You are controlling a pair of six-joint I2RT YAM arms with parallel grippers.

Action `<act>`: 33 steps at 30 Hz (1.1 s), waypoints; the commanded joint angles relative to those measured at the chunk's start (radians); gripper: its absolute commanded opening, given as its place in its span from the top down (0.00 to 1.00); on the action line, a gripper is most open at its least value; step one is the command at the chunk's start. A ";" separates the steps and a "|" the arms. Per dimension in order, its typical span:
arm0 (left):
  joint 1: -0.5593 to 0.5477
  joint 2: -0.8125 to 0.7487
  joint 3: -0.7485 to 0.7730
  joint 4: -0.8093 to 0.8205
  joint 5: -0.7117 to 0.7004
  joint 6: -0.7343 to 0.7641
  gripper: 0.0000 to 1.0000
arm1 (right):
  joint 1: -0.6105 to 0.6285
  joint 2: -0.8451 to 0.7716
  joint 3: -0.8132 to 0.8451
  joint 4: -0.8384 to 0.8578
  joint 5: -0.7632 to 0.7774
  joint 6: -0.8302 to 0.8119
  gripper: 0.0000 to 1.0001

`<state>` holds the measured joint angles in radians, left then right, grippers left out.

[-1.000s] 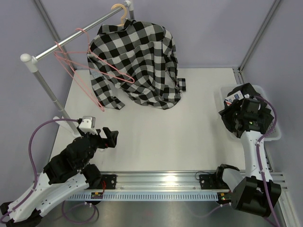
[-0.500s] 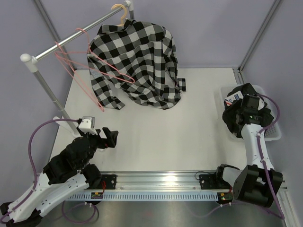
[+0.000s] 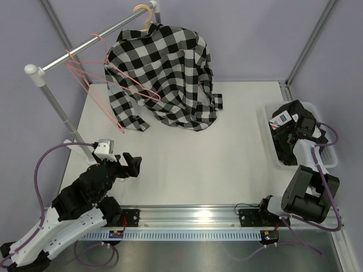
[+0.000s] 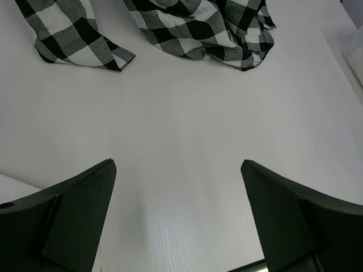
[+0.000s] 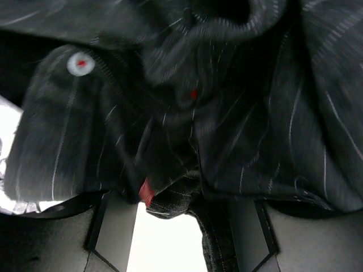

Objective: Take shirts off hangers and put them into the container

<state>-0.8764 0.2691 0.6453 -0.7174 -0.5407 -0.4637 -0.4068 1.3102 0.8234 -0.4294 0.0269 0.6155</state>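
From high above and behind, we look down over the whole desk (image 3: 187, 164). Our left wrist view sits low over it, facing forward to the checked shirt (image 4: 187, 28), which the top view shares. Our right wrist view is pressed close against the dark striped shirt (image 5: 227, 113).

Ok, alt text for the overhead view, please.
A black-and-white checked shirt hangs from a rail over a white table, beside bare pink hangers. The right hand is over a white basket holding a dark shirt; the left hand is open, front left.
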 commanded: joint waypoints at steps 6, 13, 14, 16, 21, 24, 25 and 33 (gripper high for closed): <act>0.002 -0.002 -0.003 0.029 -0.005 0.003 0.01 | -0.004 0.043 -0.055 0.067 -0.022 0.021 0.31; 0.001 0.013 -0.001 0.029 -0.004 0.003 0.01 | -0.003 -0.228 0.061 -0.048 0.004 -0.057 0.29; 0.002 0.016 -0.001 0.030 -0.004 0.003 0.01 | -0.003 -0.253 0.086 -0.083 0.010 -0.063 0.28; 0.002 0.015 -0.001 0.030 -0.005 0.003 0.01 | -0.003 -0.302 0.134 -0.114 0.025 -0.075 0.28; 0.002 0.012 -0.001 0.029 -0.010 0.003 0.01 | -0.004 -0.322 0.267 -0.117 0.031 -0.076 0.27; 0.002 0.016 -0.001 0.030 -0.010 0.003 0.01 | -0.004 -0.258 0.322 -0.046 0.077 -0.027 0.27; 0.002 0.018 -0.001 0.029 -0.005 0.003 0.01 | -0.004 -0.235 0.345 -0.017 0.083 -0.004 0.26; 0.002 0.018 -0.001 0.029 -0.002 0.003 0.01 | -0.004 0.052 0.479 0.124 0.287 -0.052 0.25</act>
<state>-0.8764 0.2771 0.6453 -0.7174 -0.5411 -0.4637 -0.4068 1.3083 1.2572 -0.3740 0.1871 0.5900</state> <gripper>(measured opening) 0.988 0.743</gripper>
